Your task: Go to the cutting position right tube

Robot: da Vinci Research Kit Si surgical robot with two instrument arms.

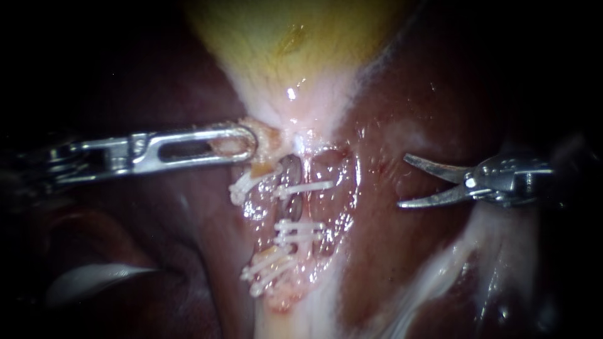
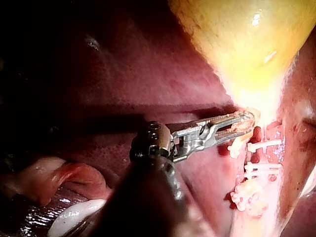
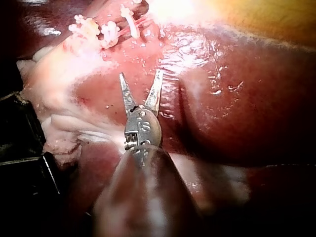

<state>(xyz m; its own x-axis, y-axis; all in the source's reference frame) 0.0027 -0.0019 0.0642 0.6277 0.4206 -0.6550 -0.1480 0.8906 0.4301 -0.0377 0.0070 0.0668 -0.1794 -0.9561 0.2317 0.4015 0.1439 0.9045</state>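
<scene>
hovering over dark-red liver (image 1: 384,250), the right instrument (image 1: 403,181) has curved steel blades spread apart, while the slotted left instrument (image 1: 247,142) pinches pale tissue (image 1: 272,138) by white clips (image 1: 306,187).

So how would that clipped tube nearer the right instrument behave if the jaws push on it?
Probably soft and floppy: the tube looks thin between its white clips. Likely slippery, since the surface around it glints wet. It may not slide far, as the left instrument has its jaws shut on tissue just above.
</scene>
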